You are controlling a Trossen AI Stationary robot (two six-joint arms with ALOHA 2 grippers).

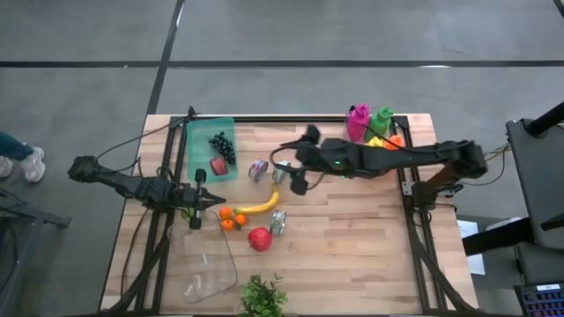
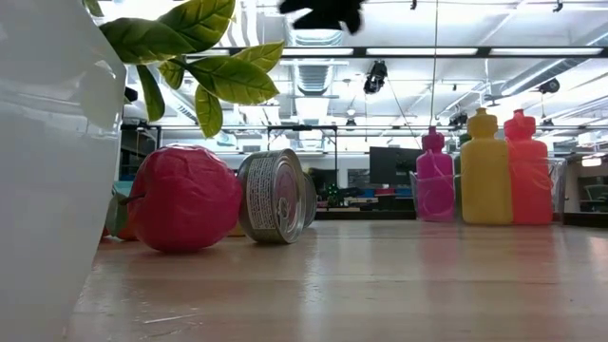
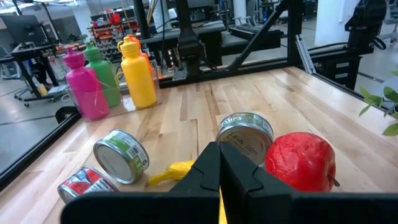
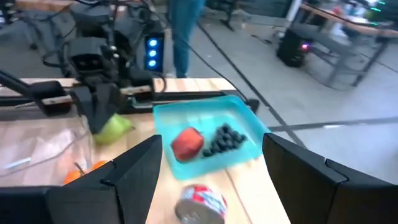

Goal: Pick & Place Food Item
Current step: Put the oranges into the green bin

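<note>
Your right hand [image 1: 298,183] hangs open above the tabletop [image 1: 352,246], holding nothing. In the high view the banana [image 1: 261,205] lies just beyond it at about eight o'clock, its curved long axis running roughly two to eight. It looks smooth, yellow and waxy. A ribbed metal can [image 1: 278,222] and a glossy red apple [image 1: 259,239] sit near its far side. Your left hand [image 1: 210,202] is shut on nothing at the banana's nine o'clock, farther off, beside the teal tray [image 1: 201,132] of grapes [image 1: 222,145].
</note>
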